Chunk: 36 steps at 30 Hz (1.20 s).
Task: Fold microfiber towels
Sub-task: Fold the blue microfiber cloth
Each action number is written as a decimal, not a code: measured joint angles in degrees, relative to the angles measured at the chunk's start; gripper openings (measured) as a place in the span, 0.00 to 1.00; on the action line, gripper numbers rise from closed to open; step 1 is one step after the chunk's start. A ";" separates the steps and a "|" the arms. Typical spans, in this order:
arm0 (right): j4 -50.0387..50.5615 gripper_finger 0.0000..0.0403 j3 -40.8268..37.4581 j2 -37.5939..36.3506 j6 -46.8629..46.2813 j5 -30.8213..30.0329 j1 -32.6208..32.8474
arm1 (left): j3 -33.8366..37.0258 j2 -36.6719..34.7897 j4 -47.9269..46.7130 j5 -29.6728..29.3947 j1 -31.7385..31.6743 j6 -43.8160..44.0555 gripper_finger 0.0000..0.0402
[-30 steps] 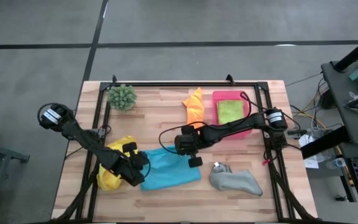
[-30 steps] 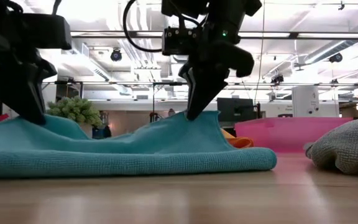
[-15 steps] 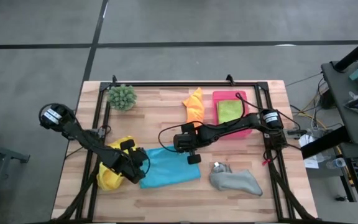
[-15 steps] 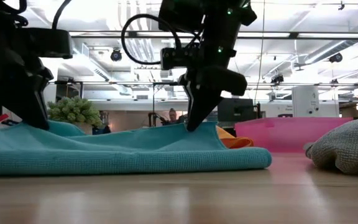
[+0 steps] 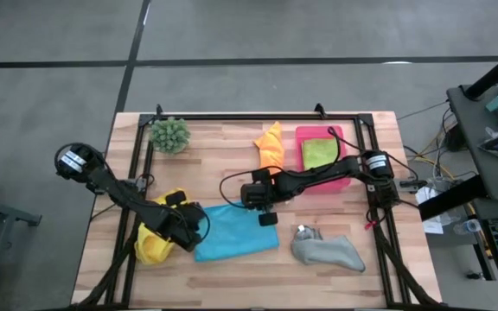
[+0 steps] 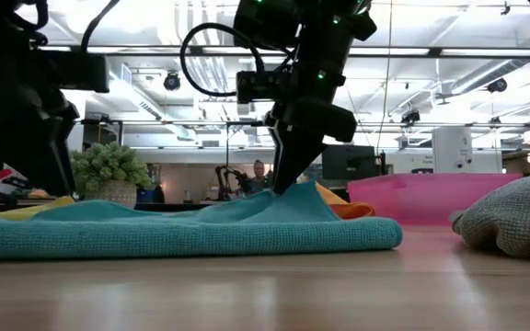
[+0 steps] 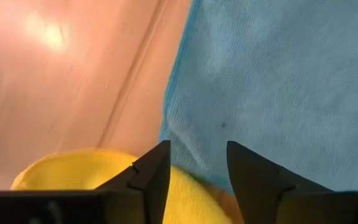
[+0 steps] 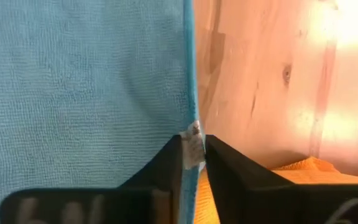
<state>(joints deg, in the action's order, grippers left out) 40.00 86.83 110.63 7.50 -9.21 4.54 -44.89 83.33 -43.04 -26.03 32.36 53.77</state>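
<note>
The blue towel [image 5: 239,233] lies folded on the table's near middle, its fold [image 6: 389,234] toward the near side. My right gripper [image 8: 193,144] is opening on its far right corner. My left gripper [image 7: 197,155] stands open just over the towel's left edge [image 7: 169,118] and the yellow towel [image 5: 152,240], with nothing between its fingers. An orange towel [image 5: 271,147] lies at the far middle. The lime green towel [image 5: 318,153] rests in the pink tray [image 5: 331,132]. A grey towel [image 5: 327,250] lies crumpled at the near right. My right gripper is letting go of the blue towel's corner, at its white tag [image 8: 193,132], still between its two fingers. The fingers come from above, slanting down. The corner stands up in a low peak [image 6: 313,190], and the remainder of the towel lies flat on the table.
A spiky green plant [image 5: 169,134] stands at the far left. A black frame [image 5: 232,115] runs around the table's edges. Bare wood shows along the near edge in front of the blue towel.
Both grippers have sunk toward the table with the blue towel's upper layer. My left gripper has let go: the towel's left end, raised before, now lies flat. The peak under my right gripper has dropped lower.
</note>
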 joint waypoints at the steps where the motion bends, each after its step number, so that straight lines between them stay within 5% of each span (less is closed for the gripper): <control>1: 0.11 0.21 0.00 -0.05 0.16 -0.09 -0.14 | -0.34 0.00 -0.95 0.67 -0.15 -0.01 0.36; 7: 0.51 0.31 0.01 -2.46 0.64 -4.91 -0.87 | -2.34 -0.86 -2.13 3.07 -0.28 -0.26 0.36; 12: 0.73 0.30 0.02 -4.94 -0.10 -3.37 -1.16 | -0.92 -0.97 6.33 3.05 -0.28 -2.84 0.36; 20: -9.45 0.20 -4.90 -5.47 -1.10 11.77 0.91 | 2.19 2.85 22.87 2.98 -0.43 -9.19 0.36; 28: -21.99 0.03 -14.24 -5.47 -3.19 12.25 2.99 | 2.11 6.34 23.59 3.01 -0.54 -9.30 0.36; 36: -25.51 0.02 -20.85 -5.44 -6.77 12.24 3.08 | 2.15 4.30 23.14 3.01 -0.52 -9.41 0.36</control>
<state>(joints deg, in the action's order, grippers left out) 14.49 65.97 105.19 0.73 3.03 7.62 -42.74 87.63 -19.89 -23.03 31.83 44.36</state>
